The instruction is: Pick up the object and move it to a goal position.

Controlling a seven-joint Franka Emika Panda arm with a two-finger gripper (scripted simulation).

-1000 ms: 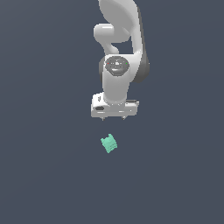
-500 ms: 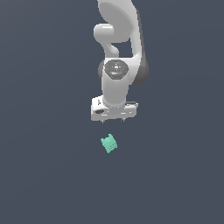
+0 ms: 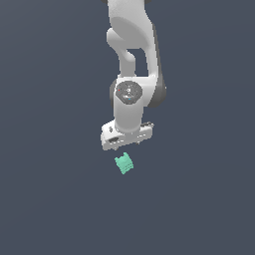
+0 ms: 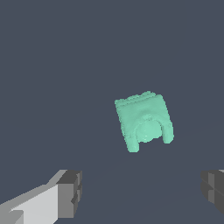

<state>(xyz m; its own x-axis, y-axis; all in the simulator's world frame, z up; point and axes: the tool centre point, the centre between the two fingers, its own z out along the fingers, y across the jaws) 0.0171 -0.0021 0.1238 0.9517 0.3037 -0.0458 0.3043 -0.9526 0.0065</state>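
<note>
**A:** The object (image 4: 144,122) first, then the fingers: what do they hold?

**B:** Nothing. In the wrist view the two dark finger pads (image 4: 71,193) stand wide apart, one at each side of the frame, with bare grey worktop (image 4: 52,65) between them. The gap is far wider than the object. Neither pad touches it.

**A:** And where does the object lie?

**B:** On the worktop, ahead of the fingers and clear of them, nearer the finger that shows at the frame's far side than the white-backed one. It is a mint-green blocky piece with an arched hollow on one face and a ridged edge opposite, sitting turned at a slant to the line between the pads.

**A:** From the outside camera?

**B:** The fingers (image 3: 127,145) hang under the white hand, and the object (image 3: 124,163) shows just below them, apart from the hand. The white arm (image 3: 130,60) rises straight up out of frame. No worktop edge or corner shows in either view.
</note>
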